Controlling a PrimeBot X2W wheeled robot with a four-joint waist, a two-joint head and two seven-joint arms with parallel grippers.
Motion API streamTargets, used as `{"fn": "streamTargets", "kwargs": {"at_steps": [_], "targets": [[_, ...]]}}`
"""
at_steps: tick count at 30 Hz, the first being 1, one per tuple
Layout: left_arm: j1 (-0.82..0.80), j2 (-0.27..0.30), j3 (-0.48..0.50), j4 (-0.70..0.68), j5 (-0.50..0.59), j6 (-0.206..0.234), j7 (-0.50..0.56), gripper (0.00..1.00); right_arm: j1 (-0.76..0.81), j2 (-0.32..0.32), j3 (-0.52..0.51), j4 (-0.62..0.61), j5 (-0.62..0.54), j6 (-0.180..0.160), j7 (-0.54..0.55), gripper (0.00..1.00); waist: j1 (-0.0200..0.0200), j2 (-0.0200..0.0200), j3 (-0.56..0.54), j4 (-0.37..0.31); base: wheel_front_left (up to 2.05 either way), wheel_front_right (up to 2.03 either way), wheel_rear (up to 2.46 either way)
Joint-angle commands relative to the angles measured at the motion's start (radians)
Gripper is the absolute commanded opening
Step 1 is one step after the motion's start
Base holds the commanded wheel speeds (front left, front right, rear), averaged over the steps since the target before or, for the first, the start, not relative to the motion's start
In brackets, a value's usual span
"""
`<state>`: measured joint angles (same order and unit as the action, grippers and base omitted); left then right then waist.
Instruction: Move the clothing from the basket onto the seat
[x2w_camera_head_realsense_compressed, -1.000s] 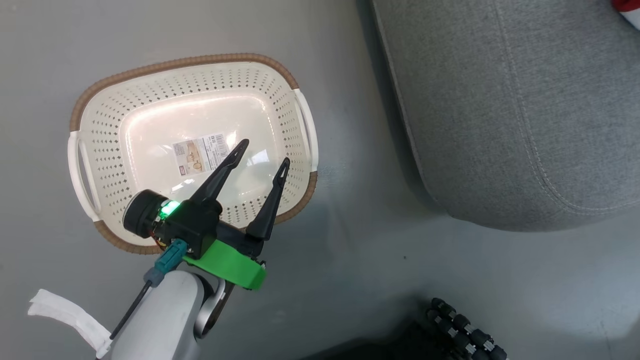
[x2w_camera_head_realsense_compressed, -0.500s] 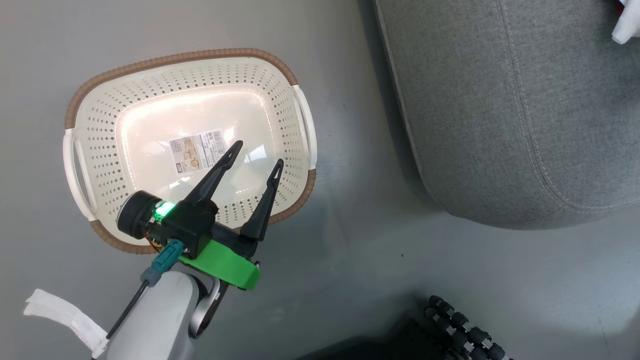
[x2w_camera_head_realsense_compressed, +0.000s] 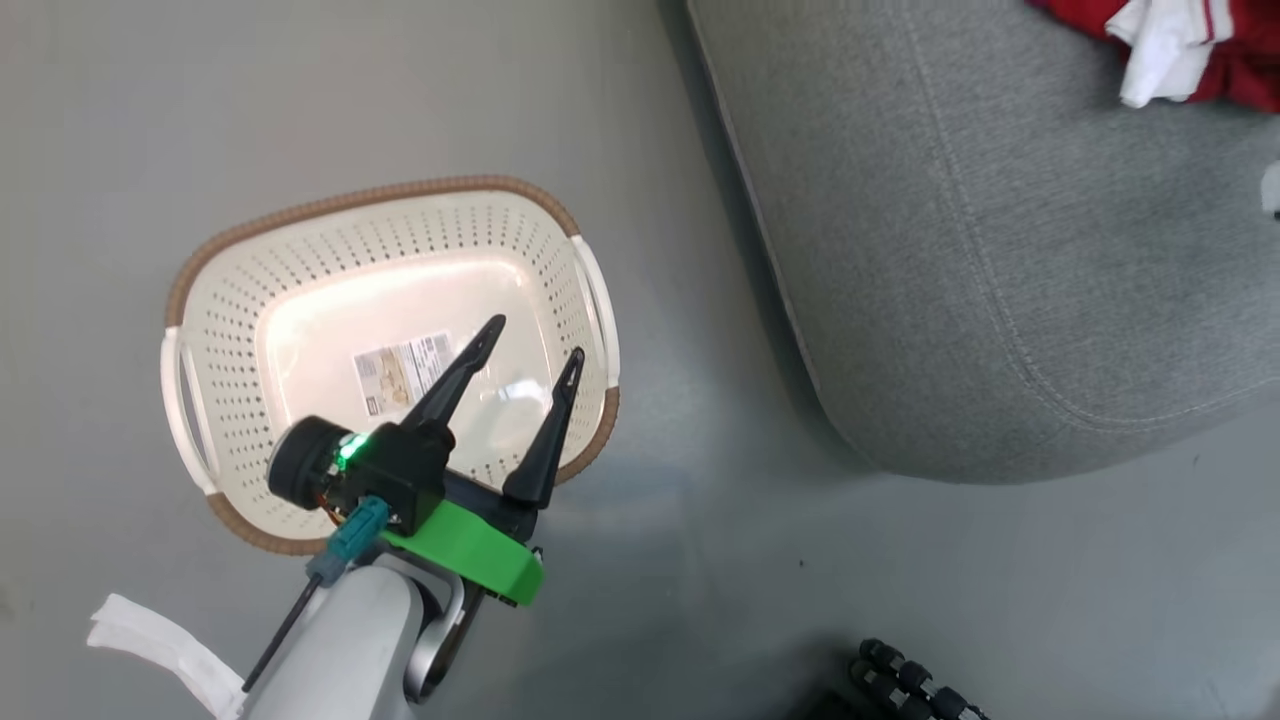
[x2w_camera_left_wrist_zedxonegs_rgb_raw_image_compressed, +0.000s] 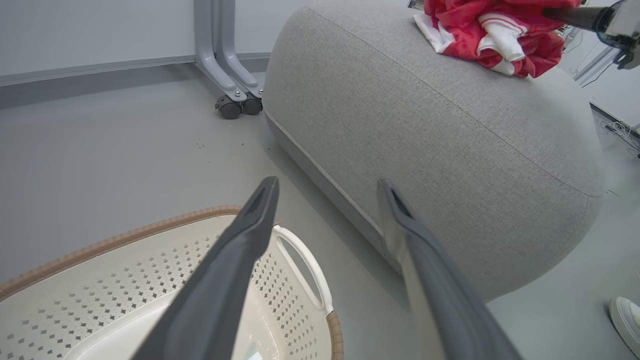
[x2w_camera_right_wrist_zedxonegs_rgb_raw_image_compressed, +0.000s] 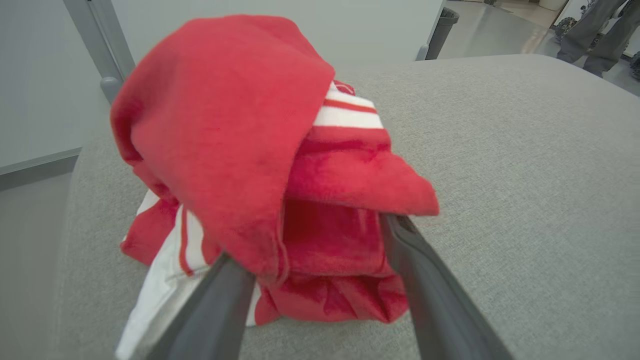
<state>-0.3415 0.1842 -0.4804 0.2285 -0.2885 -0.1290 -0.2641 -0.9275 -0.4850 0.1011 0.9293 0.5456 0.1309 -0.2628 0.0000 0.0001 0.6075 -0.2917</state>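
The cream basket (x2w_camera_head_realsense_compressed: 380, 192) stands on the floor with nothing in it but a sticker (x2w_camera_head_realsense_compressed: 402, 372). My left gripper (x2w_camera_head_realsense_compressed: 536, 338) hovers open over its near right part; its wrist view shows the basket's handle (x2w_camera_left_wrist_zedxonegs_rgb_raw_image_compressed: 305, 265) below the empty left gripper (x2w_camera_left_wrist_zedxonegs_rgb_raw_image_compressed: 328, 184). The red and white clothing (x2w_camera_head_realsense_compressed: 1180, 40) lies bunched on the grey seat (x2w_camera_head_realsense_compressed: 1000, 250), far from the basket. In the right wrist view my right gripper (x2w_camera_right_wrist_zedxonegs_rgb_raw_image_compressed: 310, 240) stands open with the clothing (x2w_camera_right_wrist_zedxonegs_rgb_raw_image_compressed: 240, 150) heaped between its fingers and draped over the left fingertip, resting on the seat (x2w_camera_right_wrist_zedxonegs_rgb_raw_image_compressed: 525, 175).
Grey floor lies between basket and seat. Table legs on casters (x2w_camera_left_wrist_zedxonegs_rgb_raw_image_compressed: 230, 100) stand behind the seat. A person's legs (x2w_camera_right_wrist_zedxonegs_rgb_raw_image_compressed: 595, 30) are far back and a shoe (x2w_camera_left_wrist_zedxonegs_rgb_raw_image_compressed: 625, 320) is near the seat. A black ribbed part (x2w_camera_head_realsense_compressed: 910, 680) is at the bottom.
The head camera has shifted, bringing the clothing on the seat into view at the top right. My left gripper holds its pose over the basket. The right gripper has gone from shut to open.
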Motion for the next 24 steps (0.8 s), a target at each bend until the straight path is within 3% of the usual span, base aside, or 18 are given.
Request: {"fn": "streamTargets", "kwargs": {"at_steps": [1, 5, 12, 24], "targets": [[0.019, -0.006, 0.004, 0.002, -0.001, -0.002, 0.000, 1.00, 0.023, -0.011, 0.009, -0.001, 0.011, 0.000, -0.003, 1.00, 0.0000, -0.0001, -0.079, -0.015, 0.00, 0.00, 0.00], [0.049, -0.028, 0.014, 0.008, -0.008, -0.002, 0.000, 1.00, 0.078, -0.042, 0.057, -0.044, 0.017, 0.000, -0.003, 1.00, 0.0000, -0.0001, -0.160, -0.022, 0.00, 0.00, 0.00], [0.116, -0.074, 0.070, -0.004, -0.041, -0.002, 0.000, 1.00, 0.195, -0.082, 0.045, -0.249, -0.018, 0.000, -0.003, 1.00, 0.0000, -0.0001, -0.298, -0.024, 0.00, 0.00, 0.00], [0.229, -0.120, 0.183, -0.042, -0.033, -0.002, 0.000, 1.00, 0.468, -0.023, -0.104, -0.676, -0.046, 0.000, -0.003, 1.00, 0.0000, -0.0001, -0.499, 0.057, 0.00, 0.00, 0.00]]}}
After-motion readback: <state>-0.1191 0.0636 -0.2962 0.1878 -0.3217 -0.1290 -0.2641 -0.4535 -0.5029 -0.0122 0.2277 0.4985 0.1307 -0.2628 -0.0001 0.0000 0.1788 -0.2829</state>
